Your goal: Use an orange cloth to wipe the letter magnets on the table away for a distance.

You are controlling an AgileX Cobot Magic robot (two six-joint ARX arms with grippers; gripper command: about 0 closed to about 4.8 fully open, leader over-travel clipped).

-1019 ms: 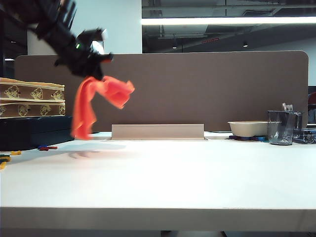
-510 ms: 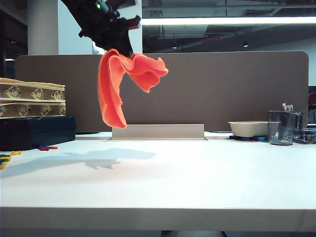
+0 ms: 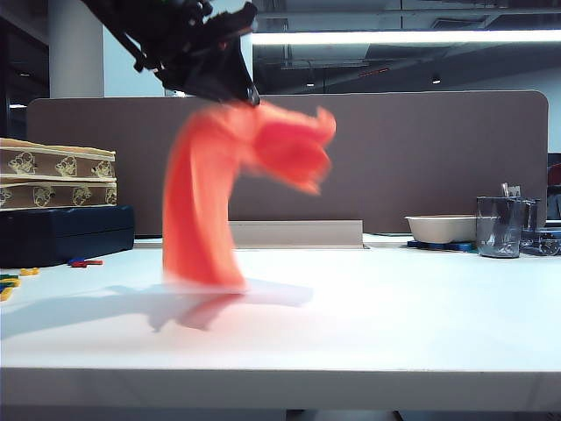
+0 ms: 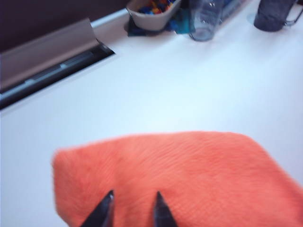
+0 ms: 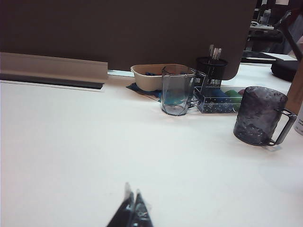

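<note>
Surveying from the largest item down: the table (image 3: pixel 368 324) is a white top running forward from the brown divider panel (image 3: pixel 421 158), which I take as my reference.

The orange cloth (image 3: pixel 197 210) hangs in front of the panel's left half, heavily blurred. Its upper end is at the left gripper (image 3: pixel 248 95) and its lower end is touching or just above the table. In the left wrist view the cloth (image 4: pixel 180 175) spreads beneath the left gripper (image 4: pixel 134 201), whose jaws stand apart. I cannot tell whether any fold is caught between them.

The right gripper (image 5: pixel 133 204) sits low over the table, in front of the panel's right end, jaws together and empty.

The letter magnets (image 3: pixel 85 261) lie in front of the panel's left end, beside a dark case (image 3: pixel 61 232) and well apart from the cloth.

Risks noted:
- If the cloth is released here, I judge it will land bunched and short of the magnets, so I would have to grasp it again.
- A bunched cloth may ride over such flat letters.
- A sweep away from the panel's middle could drive them against the case or off the table.
</note>
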